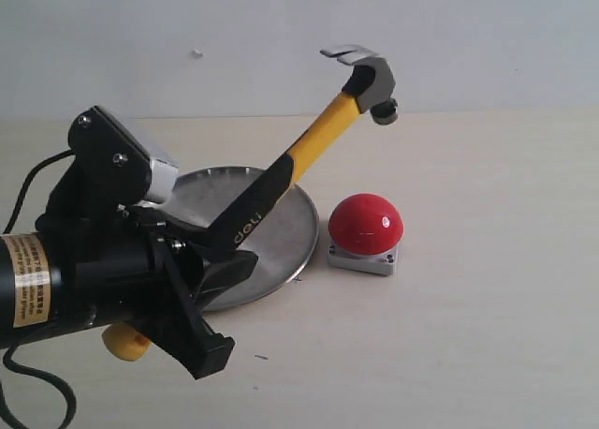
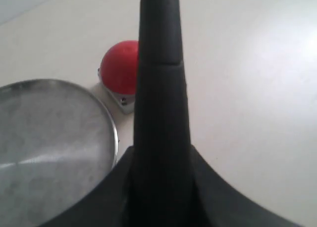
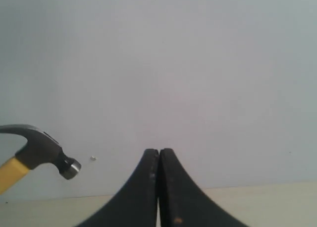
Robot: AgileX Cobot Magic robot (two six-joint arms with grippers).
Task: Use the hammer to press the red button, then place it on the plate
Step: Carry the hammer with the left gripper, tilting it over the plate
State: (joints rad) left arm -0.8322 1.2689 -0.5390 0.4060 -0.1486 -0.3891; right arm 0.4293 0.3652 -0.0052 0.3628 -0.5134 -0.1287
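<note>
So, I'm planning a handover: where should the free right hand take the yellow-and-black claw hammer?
On the yellow-and-black claw hammer, probably the bare yellow shaft just below its dark steel head, approached from the right, across the shaft. The left hand clamps the black lower grip, and the handle slants up rightward, leaving that stretch clear in the air.

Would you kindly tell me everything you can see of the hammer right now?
The hammer is a small claw hammer: dark steel head with curved claw, yellow neck, black grip lettered in yellow. The left end effector is shut on the black grip, holding it tilted, head up in the air, striking face pointing down, seemingly above the red button without touching it. In the exterior view its handle passes in front of the plate.
</note>
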